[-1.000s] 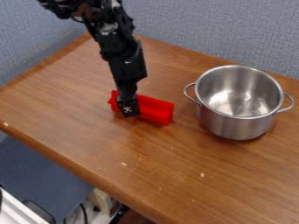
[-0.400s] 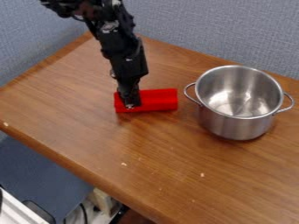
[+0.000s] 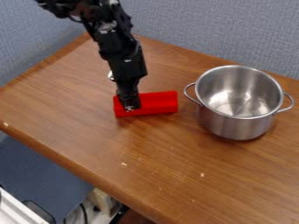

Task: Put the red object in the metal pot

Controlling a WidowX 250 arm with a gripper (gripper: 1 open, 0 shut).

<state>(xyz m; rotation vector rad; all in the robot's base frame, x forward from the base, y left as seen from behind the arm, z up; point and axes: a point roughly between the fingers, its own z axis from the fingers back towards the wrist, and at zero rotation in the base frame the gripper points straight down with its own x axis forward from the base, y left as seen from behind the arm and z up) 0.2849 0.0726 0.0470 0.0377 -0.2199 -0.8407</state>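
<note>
Backdrop behind my surface: blue-grey and finely textured, like fabric panels, meeting in a corner at the upper left
My surface: orange-brown wood with a smooth look, spreading from the left side of my view to the right
Surface edge: a darker strip runs along the far left side; the near left edge slants down toward the bottom
Below that edge: a dull blue area at the lower left, with white and dark items in the bottom corner, too small for me to name
Light: soft, with a pale sheen on the wood
</note>
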